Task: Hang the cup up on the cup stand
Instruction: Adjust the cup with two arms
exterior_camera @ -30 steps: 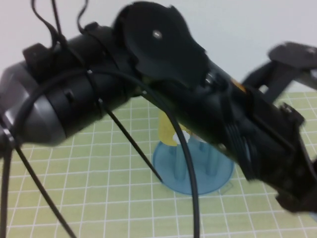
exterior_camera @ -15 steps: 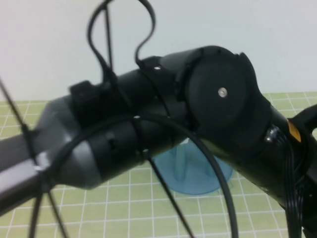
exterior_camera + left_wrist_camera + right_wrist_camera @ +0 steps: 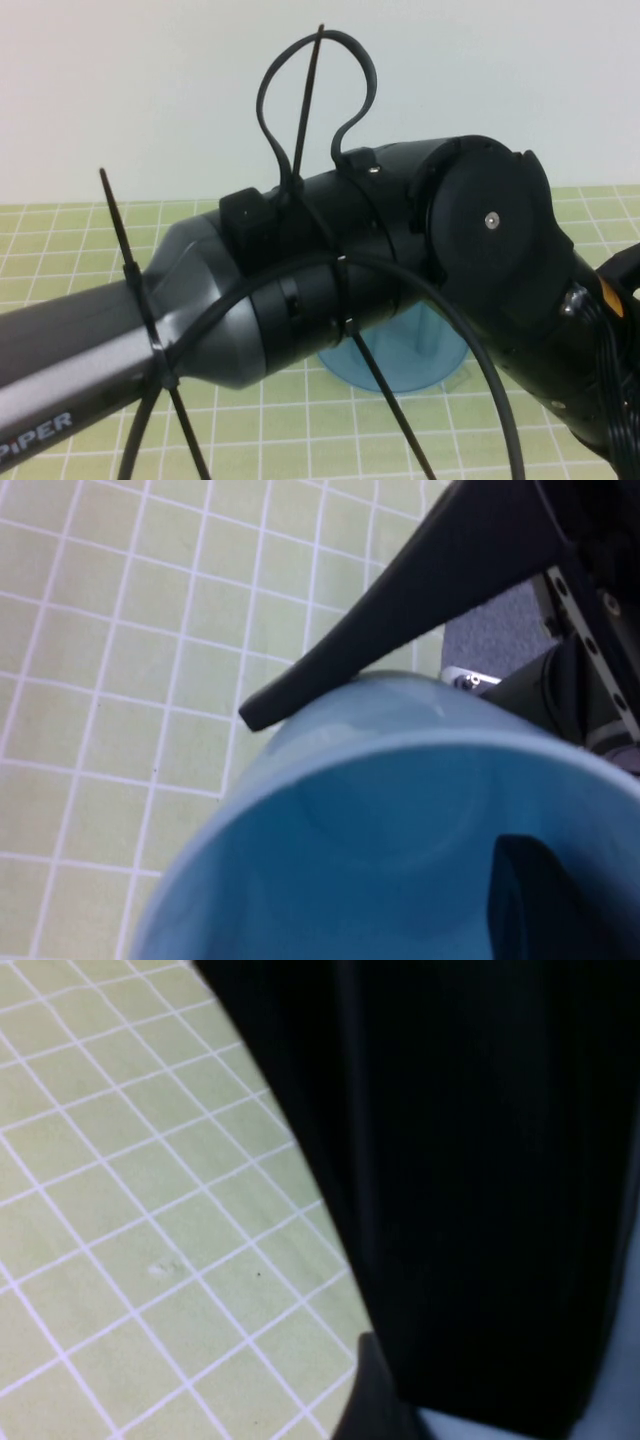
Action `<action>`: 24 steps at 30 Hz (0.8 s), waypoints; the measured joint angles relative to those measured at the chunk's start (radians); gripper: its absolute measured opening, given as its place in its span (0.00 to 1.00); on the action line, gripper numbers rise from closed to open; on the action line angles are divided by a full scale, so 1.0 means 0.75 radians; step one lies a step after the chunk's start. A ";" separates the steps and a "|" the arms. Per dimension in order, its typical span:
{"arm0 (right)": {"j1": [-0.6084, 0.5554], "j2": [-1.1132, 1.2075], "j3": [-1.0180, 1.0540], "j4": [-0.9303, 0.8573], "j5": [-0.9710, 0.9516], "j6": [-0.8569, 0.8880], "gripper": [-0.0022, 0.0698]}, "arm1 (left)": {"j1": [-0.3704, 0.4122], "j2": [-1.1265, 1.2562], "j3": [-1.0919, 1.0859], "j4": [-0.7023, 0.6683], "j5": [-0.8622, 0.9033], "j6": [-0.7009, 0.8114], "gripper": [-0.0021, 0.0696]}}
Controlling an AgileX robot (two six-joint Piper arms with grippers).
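Cup (image 3: 400, 810): light blue plastic tumbler, thin-walled, smooth; judged light, slightly flexible, slippery.
Left hand (image 3: 400, 780): clenched across cup rim, one finger (image 3: 400, 610) outside wall, one inside; cup held above worktop (image 3: 110, 680).
Rim pinch suits handle-less cup; moderate squeeze advised.
Cup stand (image 3: 420, 350): on worktop, mostly hidden behind left arm.
Right hand: fingers open, near worktop.

The cup (image 3: 400, 830) looks like smooth, slightly glossy blue plastic, the cup stand (image 3: 400, 362) translucent plastic, the mat (image 3: 120, 680) matt.
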 joint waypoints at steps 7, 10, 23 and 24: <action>0.000 0.001 0.000 0.014 -0.012 0.091 0.95 | 0.002 0.003 0.000 0.024 -0.014 -0.012 0.05; 0.000 0.001 0.000 -0.024 -0.012 0.168 0.98 | 0.002 0.005 0.000 0.023 -0.034 -0.018 0.04; 0.000 0.001 0.000 -1.108 -0.268 1.376 0.99 | 0.201 -0.004 0.000 -0.321 -0.200 0.090 0.04; 0.000 0.001 0.000 -1.237 -0.337 1.540 0.99 | 0.223 -0.011 0.000 -0.403 -0.207 0.142 0.04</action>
